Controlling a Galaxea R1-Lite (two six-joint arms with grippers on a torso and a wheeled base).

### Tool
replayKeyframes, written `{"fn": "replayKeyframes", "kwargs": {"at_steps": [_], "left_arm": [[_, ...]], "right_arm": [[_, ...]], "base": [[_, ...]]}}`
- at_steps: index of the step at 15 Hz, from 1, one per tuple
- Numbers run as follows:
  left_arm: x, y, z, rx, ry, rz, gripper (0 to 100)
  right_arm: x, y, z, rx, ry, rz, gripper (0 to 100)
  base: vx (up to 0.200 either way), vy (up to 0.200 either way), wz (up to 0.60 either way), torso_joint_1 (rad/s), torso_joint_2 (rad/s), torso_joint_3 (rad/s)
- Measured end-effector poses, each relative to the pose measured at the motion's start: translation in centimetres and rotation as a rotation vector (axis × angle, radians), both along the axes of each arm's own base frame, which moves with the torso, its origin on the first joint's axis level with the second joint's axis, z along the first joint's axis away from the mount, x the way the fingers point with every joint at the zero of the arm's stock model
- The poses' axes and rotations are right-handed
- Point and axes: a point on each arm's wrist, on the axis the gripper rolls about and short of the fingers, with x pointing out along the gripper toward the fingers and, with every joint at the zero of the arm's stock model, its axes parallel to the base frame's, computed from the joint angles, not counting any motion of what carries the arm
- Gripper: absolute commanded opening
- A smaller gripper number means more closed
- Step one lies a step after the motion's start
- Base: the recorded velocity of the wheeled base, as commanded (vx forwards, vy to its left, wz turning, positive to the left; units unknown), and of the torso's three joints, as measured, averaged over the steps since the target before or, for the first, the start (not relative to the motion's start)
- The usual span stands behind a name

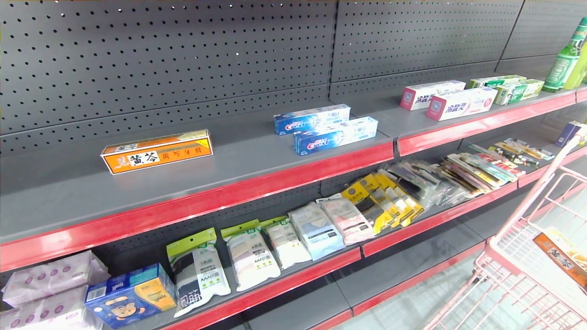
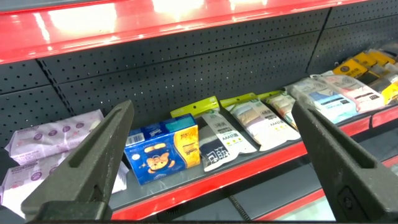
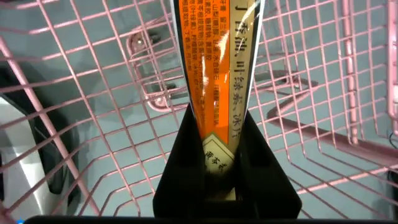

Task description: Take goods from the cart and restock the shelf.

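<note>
Right gripper (image 3: 216, 127): fingers clamped on an orange toothpaste box (image 3: 214, 56), upper centre of frame, with the pink cart (image 3: 93, 124) mesh behind it. Left gripper (image 2: 211, 109): fingers spread wide, nothing between them, facing a blue-and-yellow carton (image 2: 160, 152) and green-topped packs (image 2: 221, 140) at centre frame. Head view: matching orange box (image 1: 157, 151) lies on the top shelf (image 1: 275, 174), left of centre.
</note>
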Motion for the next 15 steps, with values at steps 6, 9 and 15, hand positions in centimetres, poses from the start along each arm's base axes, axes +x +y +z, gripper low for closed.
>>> {"fn": "replayKeyframes", "kwargs": {"at_steps": [6, 9, 15], "left_arm": [[0.0, 0.0, 0.0, 0.0, 0.0, 0.0, 100], [0.0, 0.0, 0.0, 0.0, 0.0, 0.0, 100], [0.0, 0.0, 0.0, 0.0, 0.0, 0.0, 100]], "right_arm": [[-0.8, 1.8, 5.3, -0.05, -0.096, -0.107, 0], [-0.9, 4.2, 7.8, -0.046, -0.153, -0.163, 0], [0.6, 12.6, 12.9, -0.103, -0.294, -0.136, 0]], "base": [[0.0, 0.0, 0.0, 0.0, 0.0, 0.0], [0.0, 0.0, 0.0, 0.0, 0.0, 0.0], [0.0, 0.0, 0.0, 0.0, 0.0, 0.0]]}}
